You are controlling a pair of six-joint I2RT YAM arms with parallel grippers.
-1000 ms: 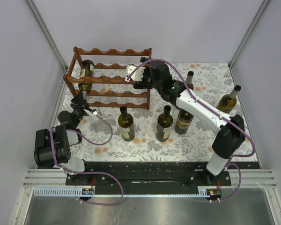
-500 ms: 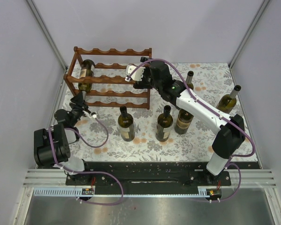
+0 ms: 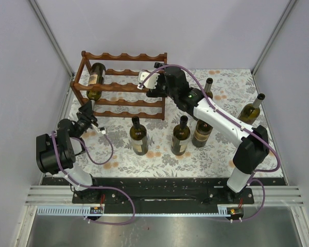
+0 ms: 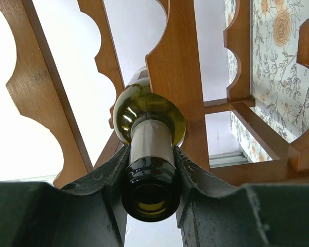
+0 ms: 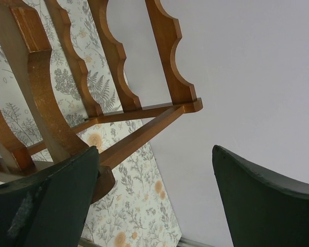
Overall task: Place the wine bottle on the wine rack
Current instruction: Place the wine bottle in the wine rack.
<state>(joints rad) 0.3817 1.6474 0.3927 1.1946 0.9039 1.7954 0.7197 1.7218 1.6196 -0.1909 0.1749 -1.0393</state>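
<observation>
The left gripper (image 4: 152, 157) clamped the wine bottle (image 4: 148, 114) at the left end of the wine rack (image 3: 124, 56); the right gripper (image 5: 154, 154) hung with jaws wide.

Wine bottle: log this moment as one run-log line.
left gripper: shut on bottle neck | bottle: lying in rack, left end slot | right gripper: open beside rack | release: not yet
</observation>
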